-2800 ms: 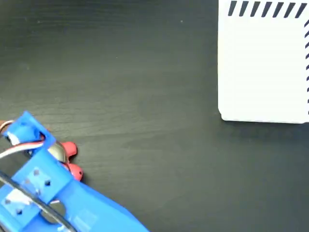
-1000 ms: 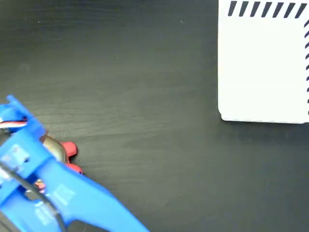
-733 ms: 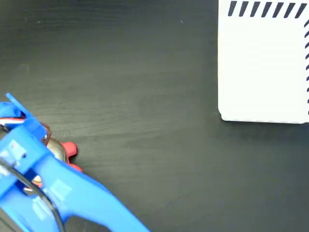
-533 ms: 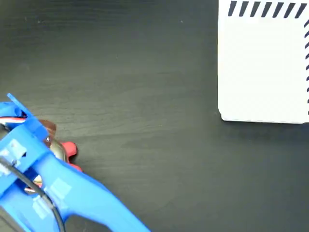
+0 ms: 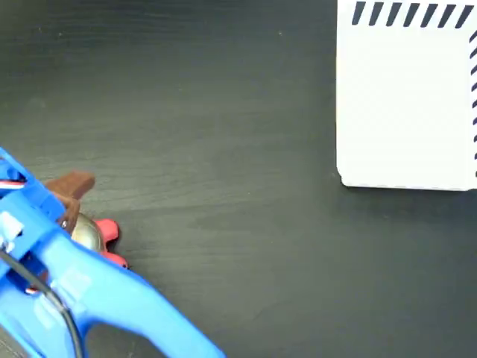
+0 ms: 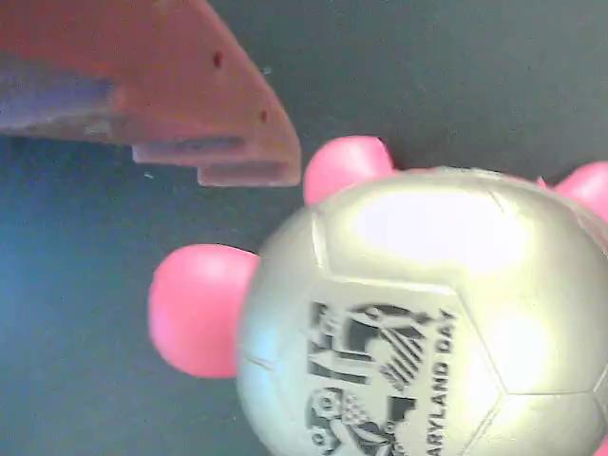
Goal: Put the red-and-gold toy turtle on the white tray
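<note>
The red-and-gold toy turtle (image 5: 91, 233) lies at the lower left of the fixed view, half hidden under my blue arm; a strip of gold shell and two red feet show. In the wrist view the turtle (image 6: 408, 313) fills the frame, its gold shell bearing a printed sticker, with pink-red head and feet. My gripper (image 5: 71, 212) stands open over it. One brown finger (image 5: 74, 183) sticks out just above the turtle, and the same finger (image 6: 190, 95) hangs clear of the shell; the other finger is hidden. The white tray (image 5: 406, 104) with dark-blue stripes sits far off at the top right.
A dark wood-grain table (image 5: 223, 149) stretches bare between the turtle and the tray. My blue arm (image 5: 112, 306) covers the lower left corner of the fixed view.
The brown finger has swung out from under the blue arm, up and to the right, opening the gripper. The arm has slid slightly down-left. The turtle has not moved.
</note>
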`<state>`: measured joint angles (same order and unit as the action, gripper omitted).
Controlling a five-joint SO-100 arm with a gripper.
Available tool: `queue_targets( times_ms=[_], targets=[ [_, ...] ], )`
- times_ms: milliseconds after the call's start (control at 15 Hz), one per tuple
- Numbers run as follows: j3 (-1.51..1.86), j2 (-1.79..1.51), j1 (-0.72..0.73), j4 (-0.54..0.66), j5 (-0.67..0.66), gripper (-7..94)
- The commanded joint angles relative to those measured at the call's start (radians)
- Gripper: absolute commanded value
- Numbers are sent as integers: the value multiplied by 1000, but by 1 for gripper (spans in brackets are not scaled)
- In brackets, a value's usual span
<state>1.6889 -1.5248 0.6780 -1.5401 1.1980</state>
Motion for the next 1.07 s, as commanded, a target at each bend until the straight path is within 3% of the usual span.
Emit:
queue_targets(
  times_ms=[0, 1000],
  targets=[
    [-9, -14, 28, 8, 12, 68],
    [31, 141, 38, 152, 46, 71]
  ],
)
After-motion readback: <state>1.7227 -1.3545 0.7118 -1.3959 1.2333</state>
